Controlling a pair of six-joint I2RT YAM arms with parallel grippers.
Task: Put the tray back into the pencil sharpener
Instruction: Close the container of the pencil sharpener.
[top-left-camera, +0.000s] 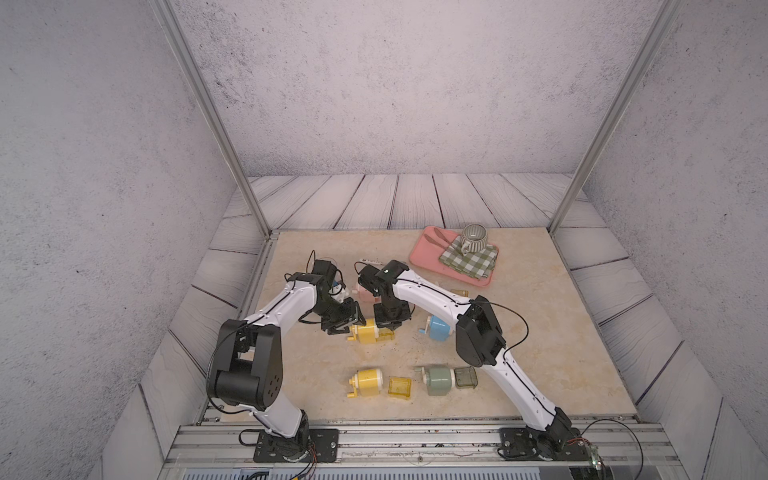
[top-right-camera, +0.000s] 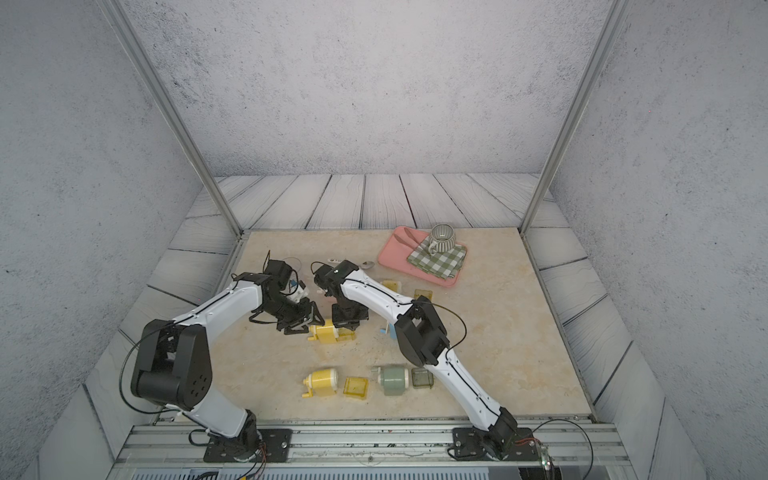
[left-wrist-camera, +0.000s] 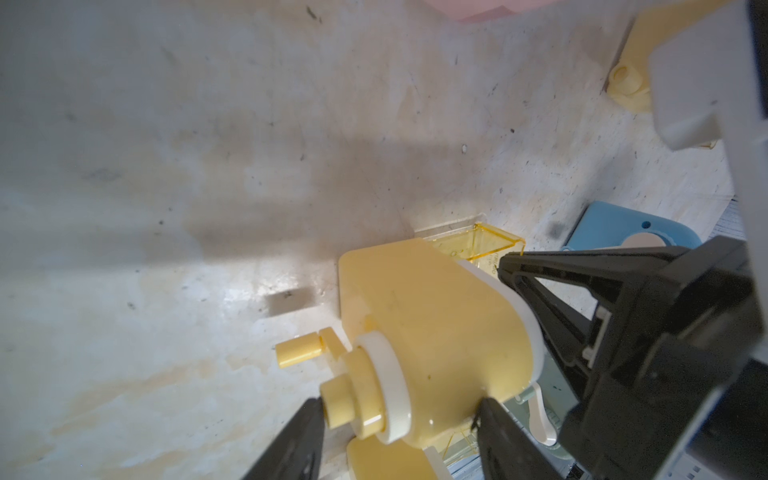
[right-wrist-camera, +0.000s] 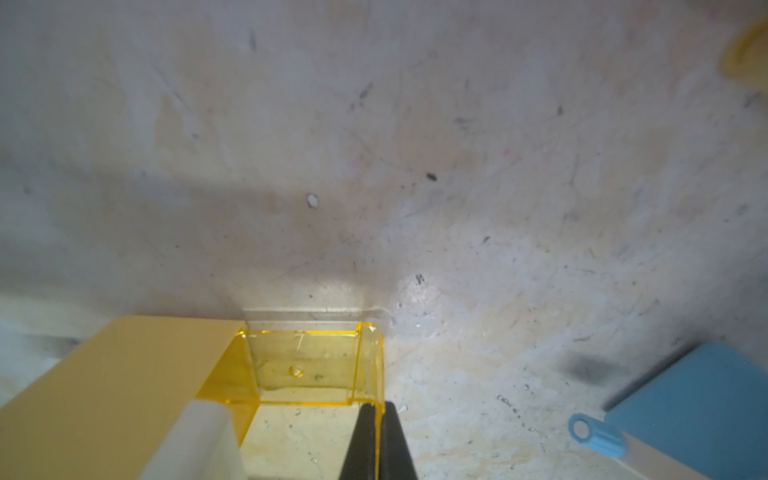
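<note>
Two claws at one unit, mid-desk. On the crank side, the left claw is still part open at the yellow pencil sharpener, not gripping it yet; its fingers show on both sides in the left wrist view. On the other side, the right claw is nearly closed, pinching the outer wall of the clear yellow tray. That tray is at the sharpener's end opposite the crank: part already inside the body, the rest sticking out. Not fully seated.

Around that sharpener:
- blue sharpener near, past the tray end, not touching
- toward the arm bases: second yellow sharpener with a loose yellow tray just beside it
- same row: green sharpener with a dark tray just beside it
- back-wall side: pink sharpener, mostly hidden by the arms
- further back, well apart: pink platter carrying a checked cloth and a striped mug
</note>
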